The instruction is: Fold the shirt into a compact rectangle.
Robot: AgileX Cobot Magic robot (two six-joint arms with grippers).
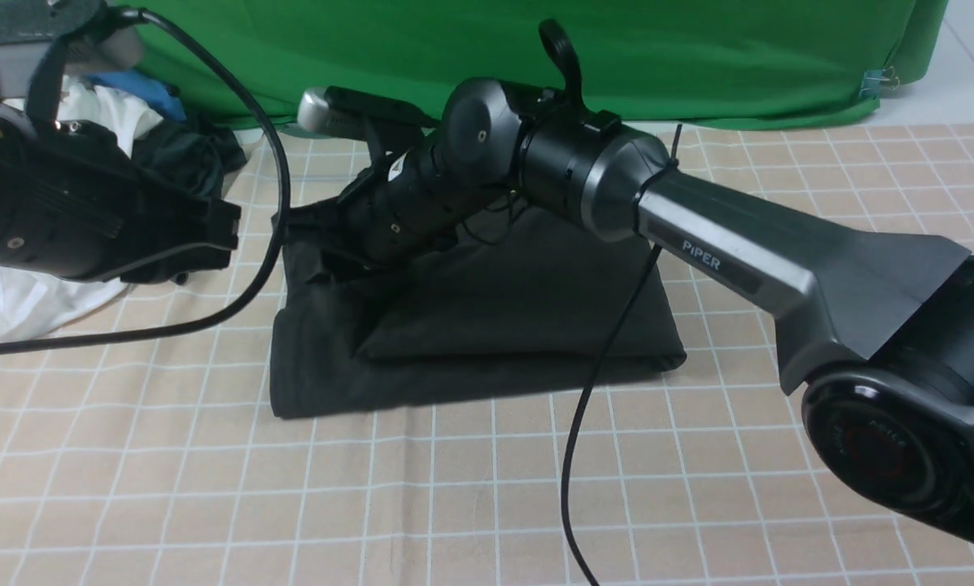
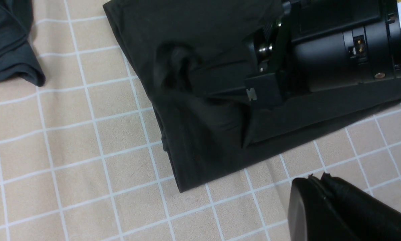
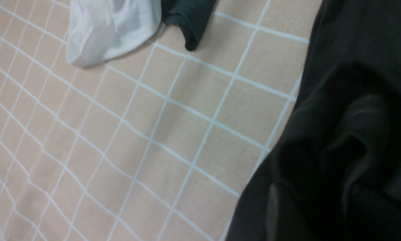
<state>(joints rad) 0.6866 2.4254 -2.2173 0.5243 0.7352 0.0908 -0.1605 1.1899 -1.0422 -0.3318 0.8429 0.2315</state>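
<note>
The shirt [image 1: 487, 325] lies folded into a rough black rectangle on the checked tablecloth, with a smaller folded layer on top. My right gripper [image 1: 320, 244] reaches across it to its far left part. In the left wrist view this right gripper [image 2: 200, 75] rests on the shirt [image 2: 200, 147] beside a bunched fold. In the right wrist view the shirt's dark folds fill the right side; the gripper is partly open. My left gripper [image 2: 316, 176] is shut and empty, hovering over the tablecloth near the shirt's corner.
A white garment [image 1: 31, 301] and a dark grey-teal garment [image 1: 185, 155] lie at the far left, also seen as the white garment [image 3: 110, 30] and the dark garment [image 2: 9, 43]. A green backdrop [image 1: 535, 49] hangs behind. A black cable [image 1: 600, 391] dangles over the shirt's front edge.
</note>
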